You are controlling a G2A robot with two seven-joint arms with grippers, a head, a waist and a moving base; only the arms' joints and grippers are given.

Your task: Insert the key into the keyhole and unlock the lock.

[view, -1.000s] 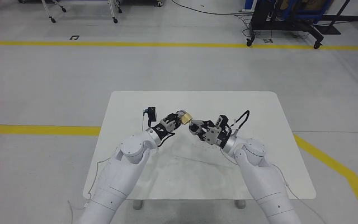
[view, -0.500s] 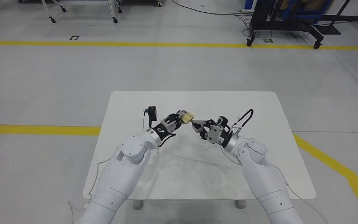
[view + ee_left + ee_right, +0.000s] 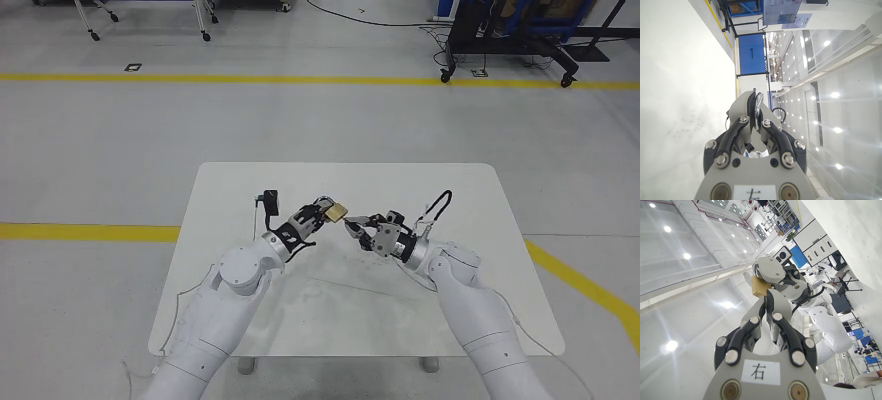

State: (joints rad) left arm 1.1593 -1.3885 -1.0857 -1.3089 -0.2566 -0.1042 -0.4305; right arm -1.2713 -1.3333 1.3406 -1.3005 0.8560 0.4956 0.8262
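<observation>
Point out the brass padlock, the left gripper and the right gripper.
brass padlock point(image 3: 760, 286): right wrist view, its brass body.
left gripper point(image 3: 756, 101): left wrist view, midway between fingertips.
right gripper point(image 3: 767, 298): right wrist view, midway between fingertips.

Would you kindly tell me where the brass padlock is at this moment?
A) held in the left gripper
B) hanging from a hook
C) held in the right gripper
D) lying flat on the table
A: the padlock is clamped in the left gripper, raised above the table, while the right gripper points at it from the other side.
</observation>
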